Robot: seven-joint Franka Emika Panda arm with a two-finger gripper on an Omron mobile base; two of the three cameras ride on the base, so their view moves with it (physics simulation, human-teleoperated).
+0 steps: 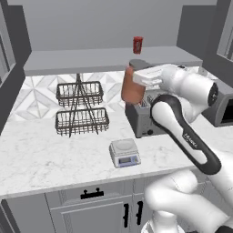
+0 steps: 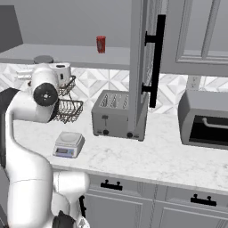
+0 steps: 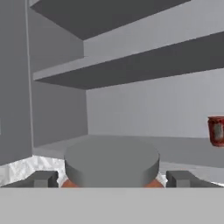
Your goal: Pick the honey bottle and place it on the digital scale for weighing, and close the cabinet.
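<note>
The honey bottle [image 1: 131, 88], a wide jar of orange-brown contents with a grey lid [image 3: 111, 162], hangs in the air in front of the cabinet's lower shelf [image 1: 82, 60] and higher than the toaster, off to its left. My gripper [image 1: 142, 76] is shut on it near the top, one fingertip [image 3: 41, 179] on each side of the lid. The digital scale [image 1: 124, 152], small and light grey with a blue display, sits on the counter below and a little nearer the front edge; it is also in the right base view [image 2: 69, 144]. The cabinet door [image 2: 141, 67] with its black bar handle stands open.
A grey four-slot toaster [image 1: 142, 119] stands to the right of the bottle and behind it. A two-tier wire basket rack [image 1: 81, 109] is to the left. A small red can [image 1: 137, 44] sits far back on the shelf. A dark oven [image 2: 207, 120] stands at the right on the counter.
</note>
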